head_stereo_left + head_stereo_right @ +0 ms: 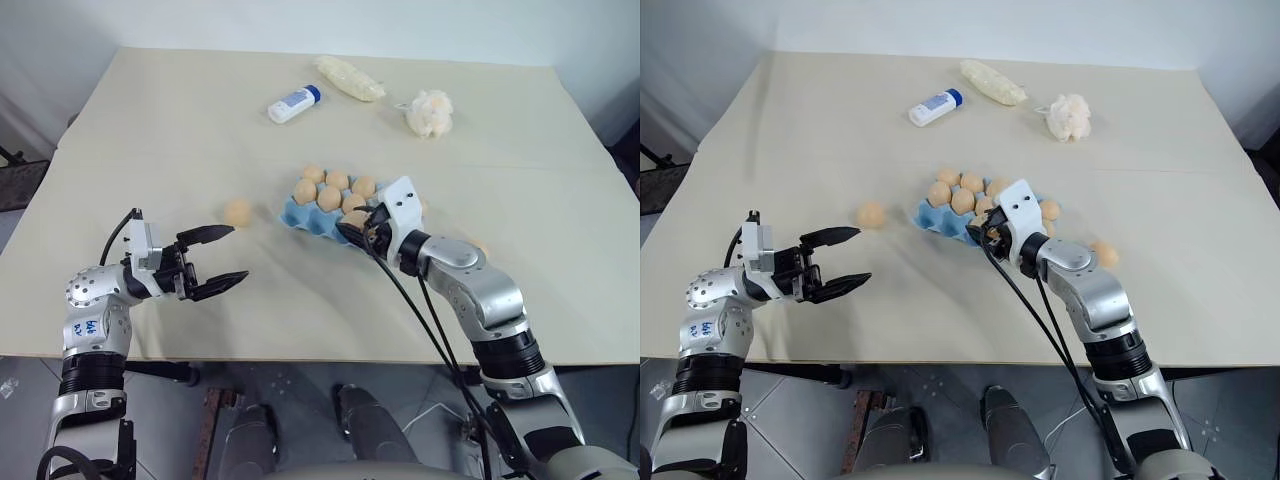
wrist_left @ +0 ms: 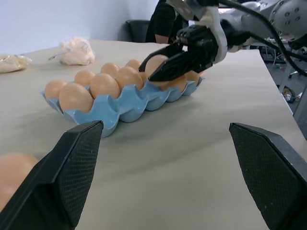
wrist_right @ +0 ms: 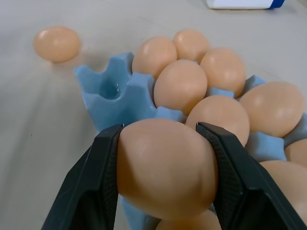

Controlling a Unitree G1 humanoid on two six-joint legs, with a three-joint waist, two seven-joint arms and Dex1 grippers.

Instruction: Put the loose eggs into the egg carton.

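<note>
While right gripper (image 3: 165, 179) pinches an egg (image 3: 165, 167) just above the egg carton (image 3: 120, 103), prob. not touching, left gripper (image 1: 222, 258) hangs spread, w/ a loose egg (image 1: 238, 212) just ahead.

Hidden and cut-off parts

Your right hand (image 1: 362, 229) covers the egg carton's (image 1: 300, 215) cups nearest the bench's front edge, so you can't count those. In the left wrist view, one loose egg (image 2: 12, 175) is cropped at the edge.
</note>
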